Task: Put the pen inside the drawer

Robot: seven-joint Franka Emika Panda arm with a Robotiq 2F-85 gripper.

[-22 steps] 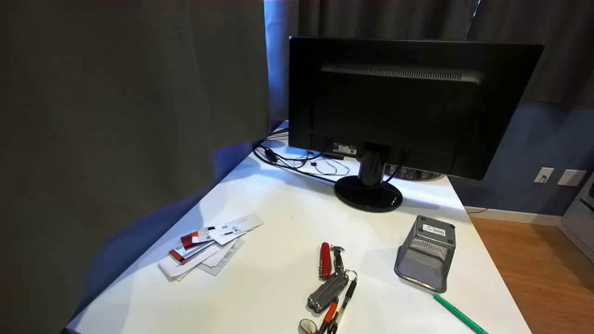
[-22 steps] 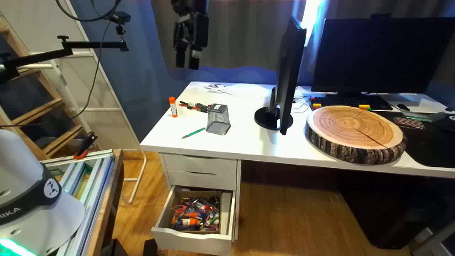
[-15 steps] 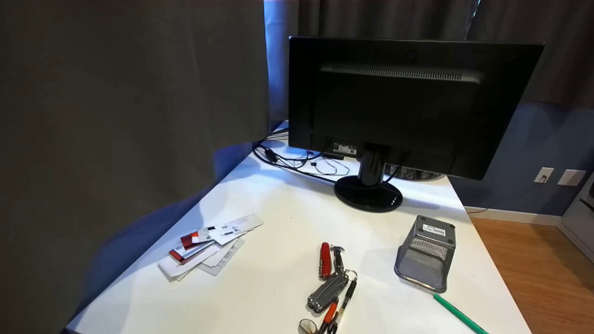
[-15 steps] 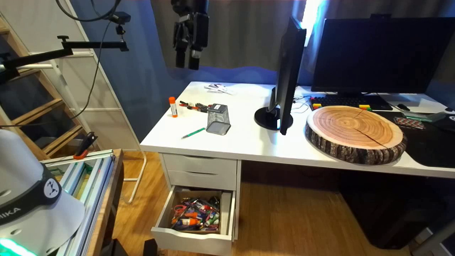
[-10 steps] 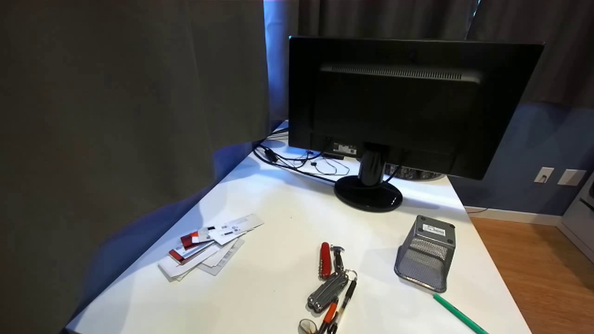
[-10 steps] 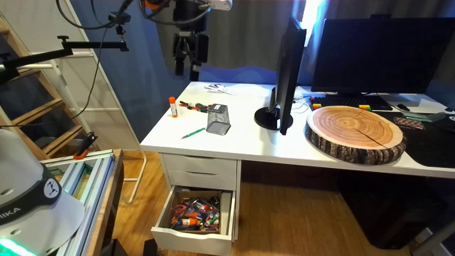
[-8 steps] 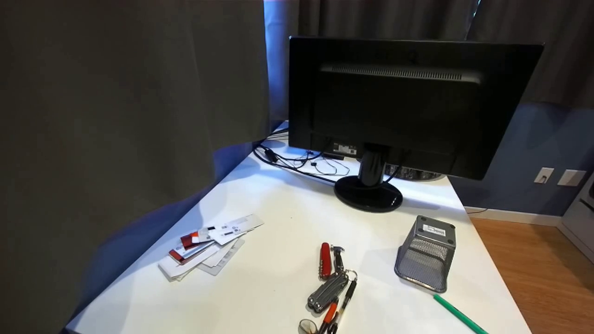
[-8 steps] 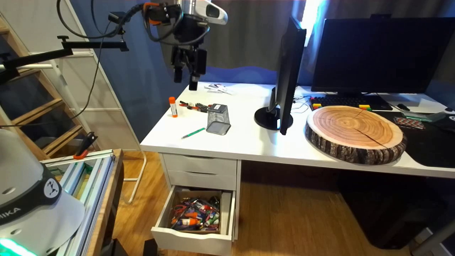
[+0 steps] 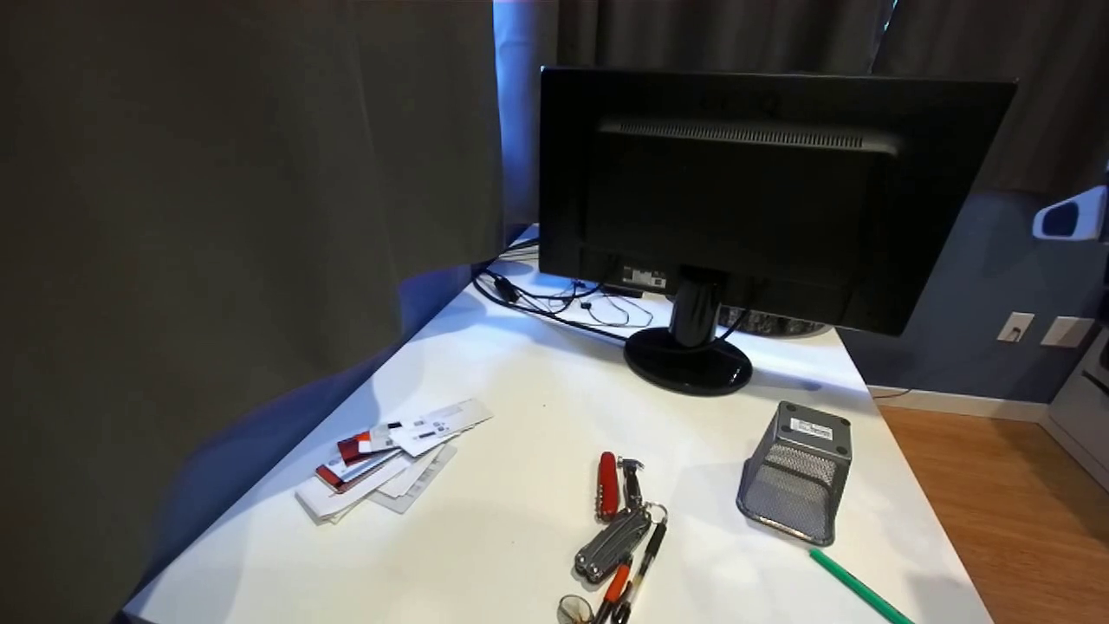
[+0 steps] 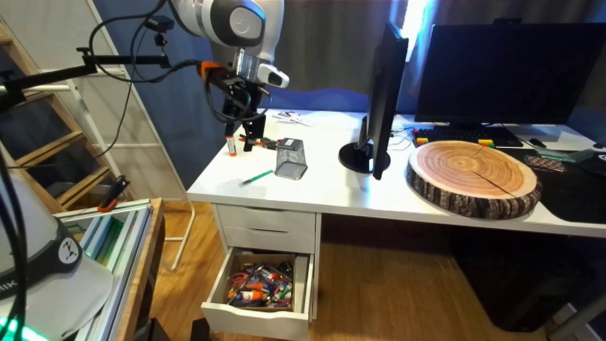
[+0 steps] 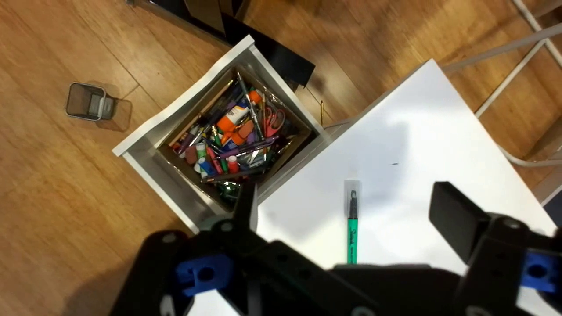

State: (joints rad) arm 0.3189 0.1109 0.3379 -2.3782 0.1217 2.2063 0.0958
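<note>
- We have the drawer (image 10: 258, 319) pulled well out beneath the surface (image 10: 326, 189), and sitting right inside it, a brown box (image 10: 267, 258) filling most of the space!
- Into that box we go, and it is packed: scissors (image 11: 271, 131) with red handles, an orange-and-white bottle (image 11: 232, 117), a purple pen (image 11: 246, 149) lying across the heap, red, green and blue bits (image 11: 232, 164) jumbled alongside.
- Up top, there is our green pen (image 11: 352, 240), flat on the surface and outside the drawer, dark end toward the front edge.
- Its other end comes up just beside the grey mesh cup (image 9: 797, 485), which we see standing with its labelled base upward; whether the two touch, we cannot tell.
- Over the surface we get the gripper (image 11: 351, 213), fingers (image 11: 457, 221) spread wide, nothing in its grasp, and in the wrist view the green pen shows in the gap between them, lying lower down.
- Down on the floor (image 11: 66, 184), another container: a dark bin (image 11: 79, 102) with a square rim, something pale in it, too small for us to name.
- Back on the surface, we pick out a white-and-orange tube (image 10: 232, 148) standing upright, partly hidden behind the gripper, and tools (image 9: 611, 548) clustered with a red pocket knife (image 9: 607, 487).
</note>
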